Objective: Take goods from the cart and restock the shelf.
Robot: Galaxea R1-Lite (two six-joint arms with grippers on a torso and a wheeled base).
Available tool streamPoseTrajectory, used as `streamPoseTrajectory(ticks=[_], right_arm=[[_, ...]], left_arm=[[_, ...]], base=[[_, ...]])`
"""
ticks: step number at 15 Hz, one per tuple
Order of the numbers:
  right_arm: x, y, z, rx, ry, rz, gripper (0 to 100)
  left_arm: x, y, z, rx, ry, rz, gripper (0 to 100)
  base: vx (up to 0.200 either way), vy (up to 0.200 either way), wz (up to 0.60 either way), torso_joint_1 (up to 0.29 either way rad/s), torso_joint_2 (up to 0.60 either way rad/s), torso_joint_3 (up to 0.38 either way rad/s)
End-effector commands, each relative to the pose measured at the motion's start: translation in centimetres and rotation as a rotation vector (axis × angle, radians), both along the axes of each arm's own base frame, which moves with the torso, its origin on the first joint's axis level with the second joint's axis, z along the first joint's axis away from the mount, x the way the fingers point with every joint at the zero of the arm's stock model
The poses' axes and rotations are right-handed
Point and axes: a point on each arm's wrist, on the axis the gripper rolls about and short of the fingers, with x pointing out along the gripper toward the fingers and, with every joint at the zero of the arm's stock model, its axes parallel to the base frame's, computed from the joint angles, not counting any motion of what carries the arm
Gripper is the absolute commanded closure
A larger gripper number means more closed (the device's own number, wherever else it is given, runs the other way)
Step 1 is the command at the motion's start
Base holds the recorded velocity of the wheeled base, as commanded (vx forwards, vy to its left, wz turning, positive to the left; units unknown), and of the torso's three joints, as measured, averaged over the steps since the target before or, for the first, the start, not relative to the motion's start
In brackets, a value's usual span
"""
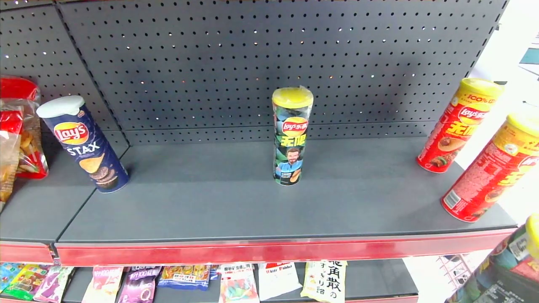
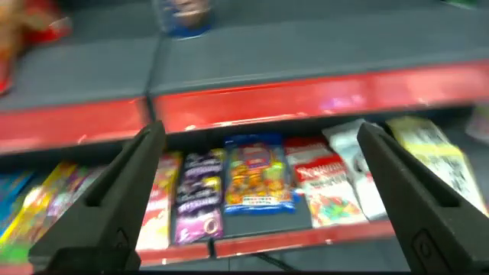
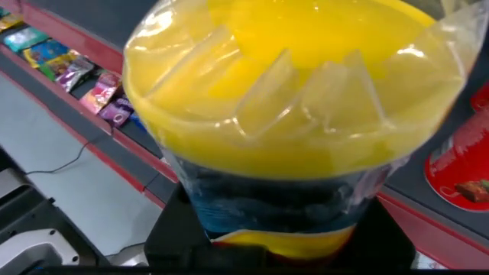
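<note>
right gripper (image 3: 275,241) is clamped on the lower body of the chip can (image 3: 290,191), clear of its yellow lid (image 3: 306,46); left gripper (image 2: 260,191) is spread wide, empty. can looks light: thin tube under slick film wrap, likely to dent or slip, so squeeze the body moderately, never the lid. shelf (image 1: 269,202) deck lies ahead of the held can.

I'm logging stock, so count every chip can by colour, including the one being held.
Blue can: 1
Red cans: 2
Standing green can: 1
Held green can: 1
Total: 5
</note>
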Motion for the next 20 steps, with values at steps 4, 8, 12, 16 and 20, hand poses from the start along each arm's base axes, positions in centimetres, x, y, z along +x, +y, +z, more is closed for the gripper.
streamPoseTrajectory(ticks=[4, 8, 12, 16, 20], right_arm=[[0.6, 0.4, 0.5, -0.002, 0.017, 0.038, 100], [1.4, 0.7, 1.4, -0.002, 0.017, 0.032, 100], [1.7, 0.8, 2.2, 0.007, 0.008, 0.03, 100], [1.8, 0.9, 2.3, 0.015, 0.014, 0.029, 100], [1.8, 0.9, 2.6, 0.029, 0.013, 0.026, 100]], left_arm=[[6.6, -0.7, 15.9, -0.089, 0.081, -0.26, 0], [16.9, -4.5, 18.1, -0.029, 0.212, -0.678, 0], [23.4, -8.2, 17.6, 0.048, 0.232, -0.867, 0], [28.9, -12.8, 17.0, 0.113, 0.226, -0.958, 0], [33.9, -16.0, 16.8, 0.175, 0.152, -0.988, 0]], base=[[0.0, 0.0, 0.0, 0.0, 0.0, 0.0], [0.0, 0.0, 0.0, 0.0, 0.0, 0.0], [0.0, 0.0, 0.0, 0.0, 0.0, 0.0], [0.0, 0.0, 0.0, 0.0, 0.0, 0.0], [0.0, 0.0, 0.0, 0.0, 0.0, 0.0]])
